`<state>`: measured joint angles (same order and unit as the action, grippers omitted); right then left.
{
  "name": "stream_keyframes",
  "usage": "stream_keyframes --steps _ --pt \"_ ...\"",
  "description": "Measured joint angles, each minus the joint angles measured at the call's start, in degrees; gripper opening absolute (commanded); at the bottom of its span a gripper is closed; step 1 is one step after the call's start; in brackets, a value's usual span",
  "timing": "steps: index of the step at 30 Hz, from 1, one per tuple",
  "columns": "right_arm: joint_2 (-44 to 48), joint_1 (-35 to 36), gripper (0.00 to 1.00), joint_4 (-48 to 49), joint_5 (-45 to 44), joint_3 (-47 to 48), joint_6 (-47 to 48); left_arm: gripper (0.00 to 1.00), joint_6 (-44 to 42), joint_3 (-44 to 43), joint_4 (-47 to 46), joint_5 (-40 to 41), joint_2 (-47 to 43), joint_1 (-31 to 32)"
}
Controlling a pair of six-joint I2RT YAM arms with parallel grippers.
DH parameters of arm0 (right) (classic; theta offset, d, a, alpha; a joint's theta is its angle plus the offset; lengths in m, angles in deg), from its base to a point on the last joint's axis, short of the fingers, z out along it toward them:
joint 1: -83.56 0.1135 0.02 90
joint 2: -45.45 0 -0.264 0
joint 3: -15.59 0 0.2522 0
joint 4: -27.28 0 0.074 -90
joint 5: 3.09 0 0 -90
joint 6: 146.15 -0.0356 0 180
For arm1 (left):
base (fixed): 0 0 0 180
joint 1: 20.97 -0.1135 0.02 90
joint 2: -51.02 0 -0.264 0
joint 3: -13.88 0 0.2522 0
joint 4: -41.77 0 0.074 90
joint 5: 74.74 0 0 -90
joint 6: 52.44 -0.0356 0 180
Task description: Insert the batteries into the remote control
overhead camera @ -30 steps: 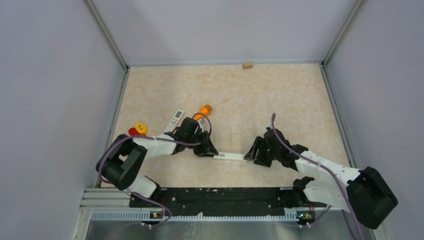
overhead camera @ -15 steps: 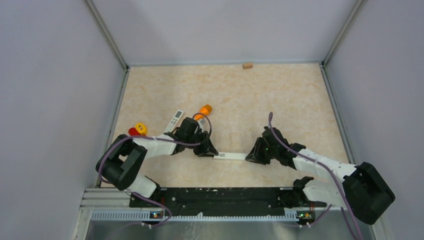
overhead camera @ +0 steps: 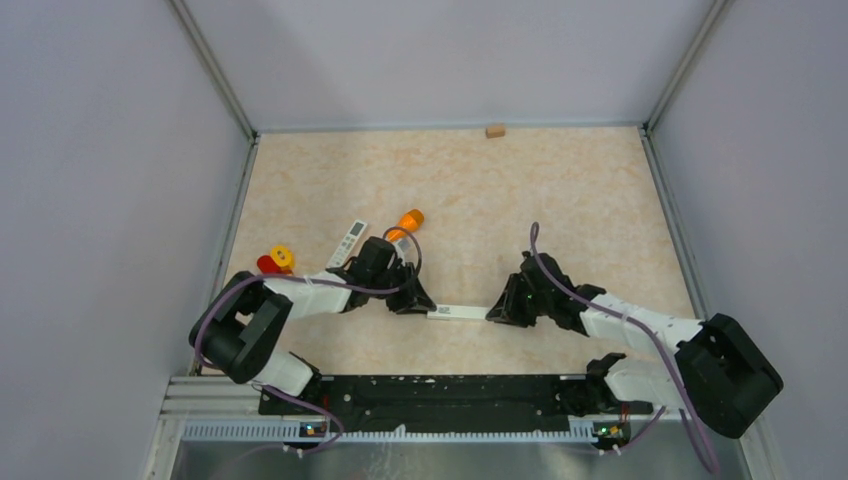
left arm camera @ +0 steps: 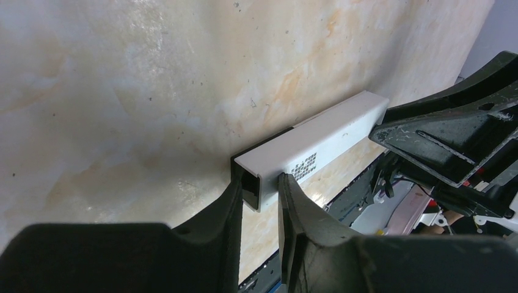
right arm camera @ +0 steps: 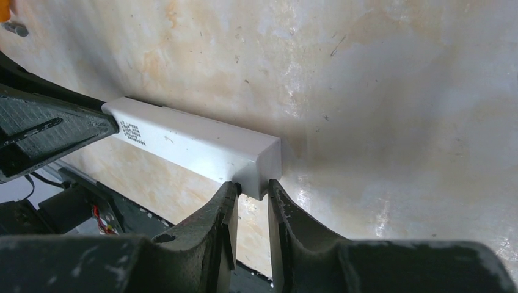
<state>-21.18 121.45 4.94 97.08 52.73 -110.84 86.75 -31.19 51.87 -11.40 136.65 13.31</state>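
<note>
Biggest thing first: a beige marbled table boxed in by plain grey walls. The left arm and right arm both reach toward the middle of the near half and meet nose to nose.

Between them is the white remote, a long slim bar lying left to right, low at the table surface. I can't tell whether it's resting on the table or just off it. The left gripper has its two fingers closed in on the remote's left end, one on each side, and that end looks dark and hollow from the wrist cam. The right gripper does the same at the other end, with the fingers pinched onto the bottom corner and only a narrow gap between them. So each end is clamped.

The writing: there's a small printed label in dark characters on the side of the remote, nearer the left gripper. It's way too small and smeared to read, and I can't spot a brand.

Smaller stuff, all on the left half behind the left arm: a second remote lying buttons up, an orange torch-like tube just beside the gripper body, and a red and yellow thing near the left wall. A tiny wooden block sits against the back wall.

I can't pick out the batteries for sure in any view.
</note>
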Motion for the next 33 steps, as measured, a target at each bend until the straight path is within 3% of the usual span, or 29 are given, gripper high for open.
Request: stream_keyframes --steps 12,26,33 --pt "-3.63 4.44 0.21 -1.66 -6.25 3.82 1.95 0.0 0.22 1.16 -0.68 0.72 -0.96 -0.22" --pt "-8.81 11.74 0.24 -7.61 -17.44 10.95 4.57 0.0 0.63 2.08 -1.55 0.26 -1.49 -0.94" --pt "-8.81 13.0 0.38 -7.54 -19.41 10.97 3.65 0.0 1.22 2.51 -2.29 0.11 -1.53 -1.09"
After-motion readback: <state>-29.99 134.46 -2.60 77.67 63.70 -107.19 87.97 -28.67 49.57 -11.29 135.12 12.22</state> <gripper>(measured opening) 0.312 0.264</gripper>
